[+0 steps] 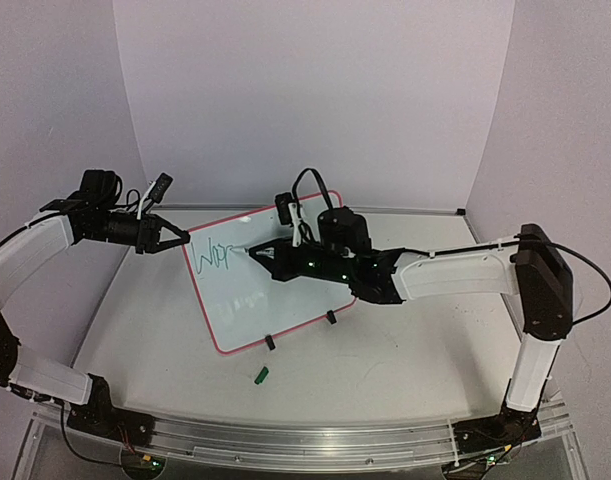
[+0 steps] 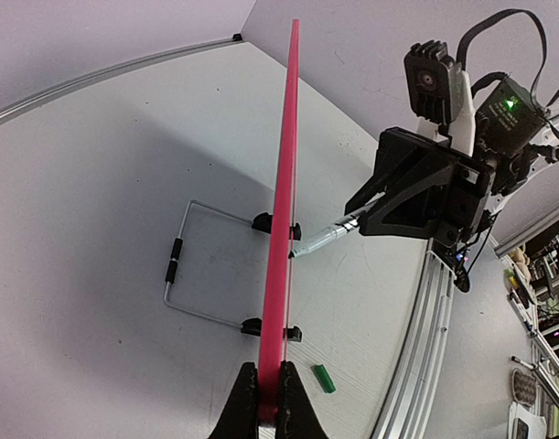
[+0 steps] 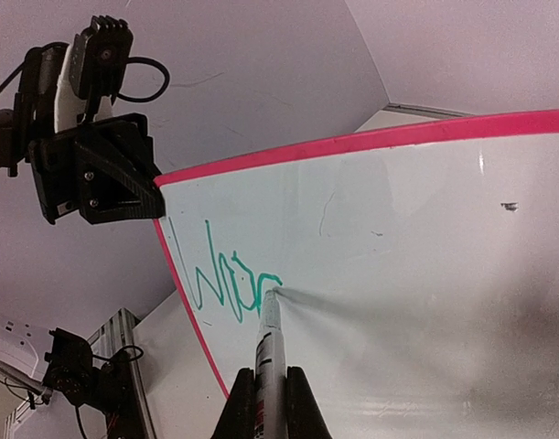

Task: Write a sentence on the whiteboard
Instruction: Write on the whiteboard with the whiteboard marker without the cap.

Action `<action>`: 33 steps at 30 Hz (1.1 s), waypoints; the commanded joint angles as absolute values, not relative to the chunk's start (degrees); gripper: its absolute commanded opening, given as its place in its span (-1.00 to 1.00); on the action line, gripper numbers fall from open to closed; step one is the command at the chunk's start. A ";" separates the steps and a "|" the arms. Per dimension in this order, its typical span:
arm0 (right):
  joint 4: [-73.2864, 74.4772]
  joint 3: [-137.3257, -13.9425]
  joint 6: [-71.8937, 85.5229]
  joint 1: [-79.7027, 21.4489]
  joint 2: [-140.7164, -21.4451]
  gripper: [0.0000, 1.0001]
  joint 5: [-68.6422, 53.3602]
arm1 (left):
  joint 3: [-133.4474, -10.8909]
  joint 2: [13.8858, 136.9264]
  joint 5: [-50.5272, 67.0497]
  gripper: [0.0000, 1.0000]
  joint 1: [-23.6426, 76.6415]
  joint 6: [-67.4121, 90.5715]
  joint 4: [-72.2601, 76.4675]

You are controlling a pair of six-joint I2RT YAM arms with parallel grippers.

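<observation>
the whiteboard (image 1: pixel 285 300) stands tilted on the counter (image 1: pixel 405 370), propped on its black feet. our left fingers (image 1: pixel 173 238) are closed tight on the left corner of its pink frame. our right fingers (image 1: pixel 272 254) are clamped on a marker (image 3: pixel 270 334), its tip touching the board at the end of the green sentence (image 3: pixel 226 279), which is only a few letters long. a small green cap (image 1: pixel 261 376) lies on the counter near the board's lower edge.

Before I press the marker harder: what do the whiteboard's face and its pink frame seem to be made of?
Whiteboard face: smooth, glossy white, probably a coated or laminated panel, since soft reflections and sheen show on it. The core cannot be told.
Frame: pink-red with a duller finish, likely moulded plastic, judging by its even colour and thin, clean edge.
</observation>
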State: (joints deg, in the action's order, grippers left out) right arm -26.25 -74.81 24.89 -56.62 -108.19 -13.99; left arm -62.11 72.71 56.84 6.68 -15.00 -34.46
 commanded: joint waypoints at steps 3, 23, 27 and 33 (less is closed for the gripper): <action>-25.53 -77.56 24.55 -56.58 -109.61 -1.00 -11.04 | -62.28 71.96 57.85 -1.00 6.63 -14.81 -34.49; -27.17 -73.65 25.44 -56.53 -105.84 -1.00 -4.97 | -62.24 71.64 57.74 -1.00 6.61 -14.81 -34.45; -27.07 -72.75 25.47 -56.58 -105.87 -1.00 -5.92 | -62.26 71.76 57.67 -1.00 6.65 -14.78 -34.45; -26.44 -71.61 25.59 -56.59 -106.47 -1.00 -9.13 | -62.27 71.81 57.68 -1.00 6.65 -14.81 -34.46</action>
